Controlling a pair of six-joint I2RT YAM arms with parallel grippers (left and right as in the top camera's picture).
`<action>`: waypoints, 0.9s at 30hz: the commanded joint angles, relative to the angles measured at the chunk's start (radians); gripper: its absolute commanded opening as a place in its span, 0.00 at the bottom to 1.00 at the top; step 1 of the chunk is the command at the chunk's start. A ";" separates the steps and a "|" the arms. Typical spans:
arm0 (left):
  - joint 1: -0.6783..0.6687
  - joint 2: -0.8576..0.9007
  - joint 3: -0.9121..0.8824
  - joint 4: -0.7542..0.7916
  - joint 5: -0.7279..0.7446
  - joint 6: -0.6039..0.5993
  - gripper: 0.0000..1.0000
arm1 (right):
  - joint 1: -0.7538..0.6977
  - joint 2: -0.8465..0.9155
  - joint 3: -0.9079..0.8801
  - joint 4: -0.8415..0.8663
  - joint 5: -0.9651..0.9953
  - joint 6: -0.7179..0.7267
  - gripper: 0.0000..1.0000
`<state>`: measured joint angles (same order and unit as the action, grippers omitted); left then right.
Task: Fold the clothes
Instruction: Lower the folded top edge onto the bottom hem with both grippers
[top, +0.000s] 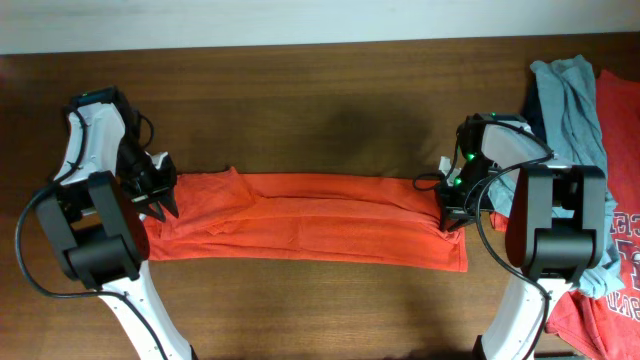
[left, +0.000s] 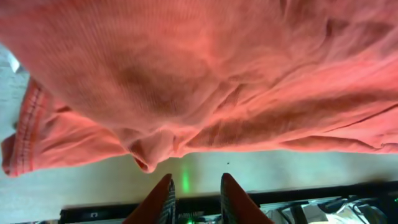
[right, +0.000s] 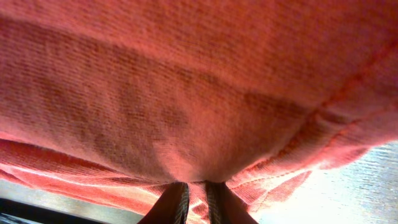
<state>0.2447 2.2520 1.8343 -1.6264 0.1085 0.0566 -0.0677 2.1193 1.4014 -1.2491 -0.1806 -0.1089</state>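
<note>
Room: table (top: 300, 90) wood shows along both long sides of the band; heap of clothes (top: 585, 130) at the right edge.
Shirt: orange-red T-shirt (top: 320, 225), long wrinkled folded band, mid-table.
Left gripper (left: 196, 183): jaws narrowly apart, nothing between them.
Right gripper (right: 196, 190): opening, letting go of the shirt's right end.

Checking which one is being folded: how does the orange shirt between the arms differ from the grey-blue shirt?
The orange shirt lies as a long flat band across the middle of the table; the grey-blue shirt sits crumpled at the right edge. The right gripper is letting go of the orange shirt; nothing holds the grey-blue shirt. Both are soft cloth.
</note>
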 joint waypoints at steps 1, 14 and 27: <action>0.006 -0.033 -0.008 -0.005 0.014 -0.003 0.25 | -0.005 0.036 -0.033 0.031 0.005 -0.006 0.18; 0.007 -0.033 -0.179 0.096 -0.031 -0.004 0.24 | -0.014 0.035 0.075 -0.031 0.008 -0.007 0.22; 0.007 -0.049 -0.168 0.101 -0.030 -0.011 0.13 | -0.018 0.035 0.267 -0.181 0.016 -0.034 0.22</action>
<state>0.2447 2.2475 1.6592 -1.5253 0.0845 0.0521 -0.0727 2.1468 1.6024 -1.4017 -0.1783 -0.1200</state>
